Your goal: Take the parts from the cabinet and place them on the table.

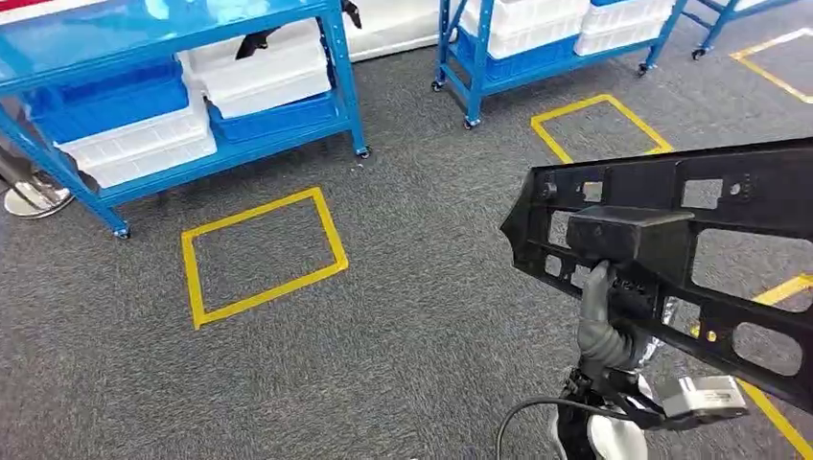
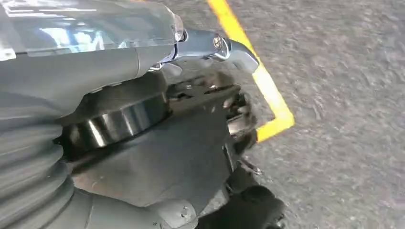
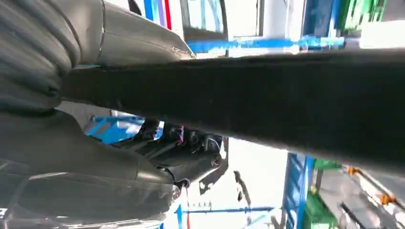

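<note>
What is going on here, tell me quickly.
The robot's right hand holds a large black plastic part with many cut-outs, carried above grey carpet marked with yellow tape squares. Blue shelving carts stacked with white and blue bins stand ahead. The left hand hangs low over the carpet, its grasp unclear. The part has not been set down yet.

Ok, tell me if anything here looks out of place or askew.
Nothing looks damaged or spilled. The black part is tilted in the right hand, which holds it from below over the carpet. On the blue rack, the white bins and blue bins sit stacked at slightly different angles, none hanging off.
</note>
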Action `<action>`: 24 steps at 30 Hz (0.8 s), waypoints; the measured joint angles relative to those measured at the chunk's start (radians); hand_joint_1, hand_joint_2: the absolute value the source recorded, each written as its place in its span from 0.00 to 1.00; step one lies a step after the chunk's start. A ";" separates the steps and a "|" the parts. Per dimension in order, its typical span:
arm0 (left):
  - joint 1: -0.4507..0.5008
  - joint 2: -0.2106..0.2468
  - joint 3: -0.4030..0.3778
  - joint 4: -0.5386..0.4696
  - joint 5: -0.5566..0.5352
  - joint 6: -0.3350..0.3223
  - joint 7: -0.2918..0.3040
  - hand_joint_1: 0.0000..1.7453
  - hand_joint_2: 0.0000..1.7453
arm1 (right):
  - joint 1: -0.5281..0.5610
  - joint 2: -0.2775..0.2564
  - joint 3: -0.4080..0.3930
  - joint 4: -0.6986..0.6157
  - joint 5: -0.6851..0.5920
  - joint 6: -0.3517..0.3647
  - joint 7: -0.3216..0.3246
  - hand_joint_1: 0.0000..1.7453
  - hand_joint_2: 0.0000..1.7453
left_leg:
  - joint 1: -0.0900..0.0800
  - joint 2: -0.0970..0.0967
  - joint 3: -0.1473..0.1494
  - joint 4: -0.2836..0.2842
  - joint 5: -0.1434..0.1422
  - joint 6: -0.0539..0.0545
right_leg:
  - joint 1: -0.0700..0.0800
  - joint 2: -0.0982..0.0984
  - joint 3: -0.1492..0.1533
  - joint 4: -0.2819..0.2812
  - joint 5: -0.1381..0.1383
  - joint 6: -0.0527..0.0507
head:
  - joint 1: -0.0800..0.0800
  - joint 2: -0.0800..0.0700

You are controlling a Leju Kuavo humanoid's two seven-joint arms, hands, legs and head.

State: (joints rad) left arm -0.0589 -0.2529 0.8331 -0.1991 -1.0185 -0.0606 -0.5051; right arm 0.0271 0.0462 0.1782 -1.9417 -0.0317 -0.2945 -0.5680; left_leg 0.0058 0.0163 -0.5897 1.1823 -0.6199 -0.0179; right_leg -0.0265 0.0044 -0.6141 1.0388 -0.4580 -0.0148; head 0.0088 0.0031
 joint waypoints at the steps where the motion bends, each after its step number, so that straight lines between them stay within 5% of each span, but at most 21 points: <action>1: 0.001 0.000 0.000 0.000 -0.002 0.000 0.002 0.00 1.00 | 0.001 0.000 0.000 0.000 0.000 0.000 0.000 1.00 1.00 | 0.000 -0.006 -0.039 0.088 -0.036 0.000 | 0.004 0.012 -0.003 0.000 0.002 -0.003 | 0.000 0.000; 3: 0.004 0.000 0.000 0.000 -0.008 0.001 0.007 0.00 1.00 | 0.005 0.000 0.000 0.002 0.000 -0.003 0.002 1.00 1.00 | -0.002 -0.008 -0.067 0.149 -0.035 0.006 | 0.011 0.038 -0.006 0.001 0.004 -0.006 | 0.000 0.000; 5: 0.004 0.000 0.000 0.000 -0.017 0.002 0.014 0.00 1.00 | 0.011 0.000 -0.001 0.002 0.000 -0.003 0.002 1.00 1.00 | -0.004 -0.014 -0.016 0.038 0.042 0.022 | 0.016 0.066 -0.004 0.001 0.006 -0.006 | 0.000 0.000; 6: 0.005 -0.001 0.000 0.000 -0.019 0.002 0.014 0.00 1.00 | 0.012 0.000 -0.001 0.002 0.000 -0.003 0.002 1.00 1.00 | -0.008 -0.034 0.029 -0.060 0.093 0.034 | 0.019 0.080 -0.001 0.001 0.008 -0.006 | 0.000 0.000; 7: 0.007 -0.001 0.000 0.000 -0.021 0.002 0.016 0.00 1.00 | 0.013 0.000 -0.002 0.001 0.000 -0.003 0.002 1.00 1.00 | -0.010 -0.084 0.062 -0.140 0.118 0.049 | 0.014 0.090 -0.002 0.000 0.010 -0.005 | 0.001 0.000; 8: 0.008 0.000 0.000 0.000 -0.022 0.002 0.017 0.00 1.00 | 0.011 0.000 -0.002 0.001 0.000 -0.003 0.001 1.00 1.00 | -0.007 -0.127 0.064 -0.153 0.111 0.060 | 0.018 0.097 -0.008 0.002 0.014 0.002 | 0.011 0.000; 10: 0.008 -0.003 -0.001 0.001 -0.025 0.004 0.021 0.00 1.00 | 0.016 0.000 -0.002 0.001 0.000 -0.003 0.001 1.00 1.00 | -0.017 -0.109 0.064 -0.161 0.115 0.062 | 0.000 0.124 -0.020 -0.002 0.024 0.017 | 0.001 0.000; 12: 0.009 -0.003 -0.001 0.001 -0.029 0.008 0.023 0.00 1.00 | 0.025 0.000 -0.007 -0.005 0.006 -0.006 -0.004 1.00 1.00 | -0.018 -0.081 0.078 -0.188 0.130 0.066 | 0.006 0.155 -0.019 -0.020 0.038 0.038 | 0.002 0.000; 14: 0.011 -0.008 -0.002 0.001 -0.031 0.009 0.024 0.00 1.00 | 0.032 0.000 -0.015 -0.016 0.013 -0.012 -0.015 1.00 1.00 | -0.008 -0.049 0.091 -0.221 0.151 0.067 | 0.013 0.048 -0.048 0.044 -0.012 0.031 | 0.005 0.000; 15: 0.014 -0.009 -0.002 0.001 -0.031 0.010 0.024 0.00 1.00 | 0.032 0.000 -0.015 -0.020 0.019 -0.017 -0.016 1.00 1.00 | -0.008 -0.031 0.088 -0.222 0.153 0.070 | 0.012 0.022 -0.084 0.116 -0.057 0.036 | 0.010 0.000; 17: 0.018 -0.009 -0.002 0.001 -0.031 0.010 0.024 0.00 1.00 | 0.044 0.000 -0.016 -0.024 0.024 -0.022 -0.019 1.00 1.00 | -0.009 0.003 0.084 -0.221 0.152 0.070 | 0.006 0.005 -0.145 0.251 -0.117 0.046 | 0.009 0.000; 18: 0.018 -0.008 -0.002 0.001 -0.031 0.010 0.024 0.00 1.00 | 0.051 0.000 -0.016 -0.027 0.026 -0.023 -0.021 1.00 1.00 | -0.009 0.019 0.081 -0.219 0.151 0.070 | 0.002 0.003 -0.153 0.275 -0.117 0.050 | 0.010 0.000; 20: 0.018 -0.008 -0.002 0.001 -0.031 0.010 0.024 0.00 1.00 | 0.058 0.000 -0.020 -0.028 0.028 -0.024 -0.021 1.00 1.00 | -0.008 0.046 0.078 -0.212 0.147 0.064 | -0.005 -0.008 -0.093 0.182 -0.059 0.059 | 0.010 0.000; 22: 0.017 -0.008 -0.002 0.001 -0.032 0.009 0.023 0.00 1.00 | 0.062 0.000 -0.025 -0.039 0.034 -0.027 -0.023 1.00 1.00 | -0.007 0.065 0.076 -0.193 0.136 0.049 | -0.009 -0.058 0.020 0.007 0.000 0.065 | 0.010 0.000; 23: 0.017 -0.005 -0.002 0.001 -0.032 0.009 0.023 0.00 1.00 | 0.062 0.000 -0.027 -0.042 0.039 -0.027 -0.024 1.00 1.00 | -0.015 0.072 0.069 -0.184 0.124 0.037 | 0.000 -0.078 0.024 -0.006 -0.011 0.052 | 0.011 0.000; 24: 0.018 -0.005 -0.002 0.001 -0.034 0.009 0.023 0.00 1.00 | 0.066 0.000 -0.027 -0.047 0.041 -0.027 -0.026 1.00 1.00 | -0.015 0.077 0.071 -0.180 0.118 0.032 | -0.001 -0.061 0.022 -0.007 -0.010 0.039 | 0.004 0.000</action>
State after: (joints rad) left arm -0.0412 -0.2575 0.8316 -0.1984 -1.0521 -0.0515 -0.4818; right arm 0.0933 0.0462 0.1514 -1.9890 0.0095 -0.3220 -0.5943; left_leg -0.0095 0.0937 -0.5184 1.0026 -0.5015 0.0137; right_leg -0.0279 -0.0570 -0.5923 1.0313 -0.4679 0.0241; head 0.0129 0.0030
